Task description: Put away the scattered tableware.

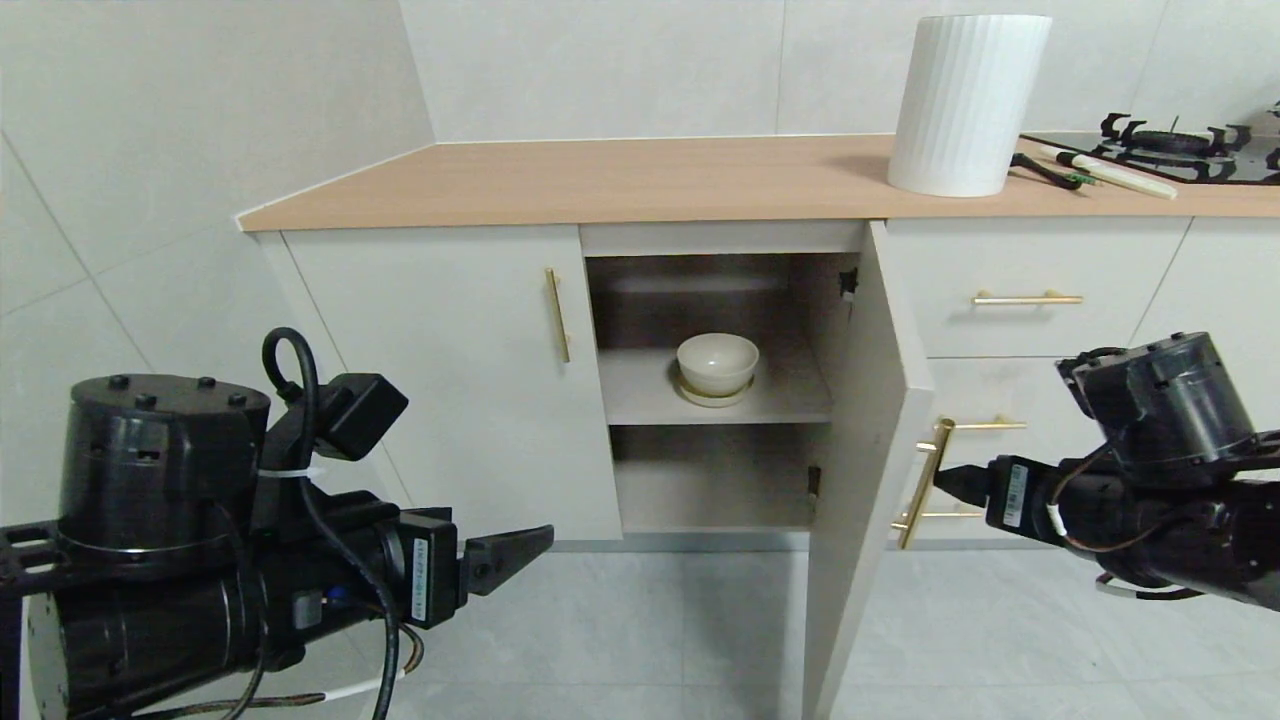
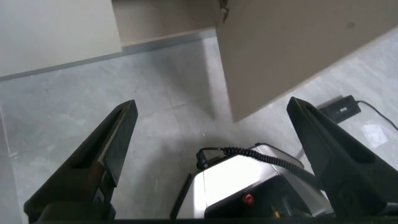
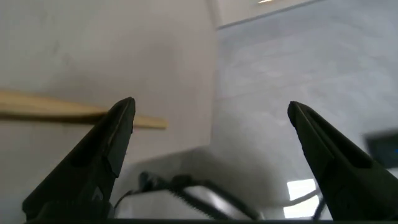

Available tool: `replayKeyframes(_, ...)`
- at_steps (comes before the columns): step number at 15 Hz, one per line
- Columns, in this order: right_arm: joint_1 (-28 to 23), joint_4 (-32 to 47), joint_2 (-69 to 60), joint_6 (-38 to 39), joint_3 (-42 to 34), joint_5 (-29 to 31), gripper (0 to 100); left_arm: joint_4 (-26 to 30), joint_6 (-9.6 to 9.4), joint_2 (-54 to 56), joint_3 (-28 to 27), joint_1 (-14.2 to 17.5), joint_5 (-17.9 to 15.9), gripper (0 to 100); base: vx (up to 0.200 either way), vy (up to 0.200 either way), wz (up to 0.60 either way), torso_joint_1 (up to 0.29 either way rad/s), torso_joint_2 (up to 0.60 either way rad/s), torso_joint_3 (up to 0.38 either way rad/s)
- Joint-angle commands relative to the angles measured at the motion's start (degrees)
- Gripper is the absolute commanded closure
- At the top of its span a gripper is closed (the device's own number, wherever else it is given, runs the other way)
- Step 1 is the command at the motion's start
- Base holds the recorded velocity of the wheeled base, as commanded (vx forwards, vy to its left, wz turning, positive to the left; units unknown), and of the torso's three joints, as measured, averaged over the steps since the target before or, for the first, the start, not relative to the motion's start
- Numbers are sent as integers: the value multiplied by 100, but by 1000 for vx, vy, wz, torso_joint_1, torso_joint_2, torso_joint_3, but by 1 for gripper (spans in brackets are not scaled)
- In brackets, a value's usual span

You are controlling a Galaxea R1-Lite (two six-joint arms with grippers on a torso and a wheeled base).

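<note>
**Door handle just ahead of the right fingers**

Nearest: right gripper (image 1: 955,480), fingers apart, tips right at the gold handle (image 1: 925,485) of the open cabinet door (image 1: 860,420); touching or just short of it, impossible to judge. Handle's long axis upright, down the door's free edge. Left gripper (image 1: 520,555), fingers likewise spread, low over the floor and well off to the other side of the door. Beyond the door, ahead of and above both sets of fingers: the bowl (image 1: 717,362), upright on a saucer (image 1: 715,396) on the cabinet's shelf (image 1: 790,395). Farther up, on the table (image 1: 600,180): a white ribbed vase (image 1: 965,100) and slim utensils (image 1: 1110,172) beside it, seemingly not yet stowed. Looks like a door move next; falls to the right arm, much the nearer.
</note>
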State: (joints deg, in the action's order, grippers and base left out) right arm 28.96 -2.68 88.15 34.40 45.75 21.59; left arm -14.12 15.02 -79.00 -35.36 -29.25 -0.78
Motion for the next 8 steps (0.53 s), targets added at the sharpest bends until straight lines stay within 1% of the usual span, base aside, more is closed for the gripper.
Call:
replayKeyframes(1,232,5,449,-48,347,-181,0,-3,1,7,-6,7,8,0,0,0,0,0,0,0)
replayKeyframes(4,232,5,774,-197,813,-805,0,-3,-8,68,3,7,16,0,0,0,0,0,0,0)
replayKeyframes(5,232,5,967,-250,1120,-964,0,-3,-8,77,-6,7,25,0,0,0,0,0,0,0)
replayKeyframes(8,232,5,1363,-276,1577,-1016,0,-3,-8,68,-14,-2,201,0,0,0,0,0,0,0)
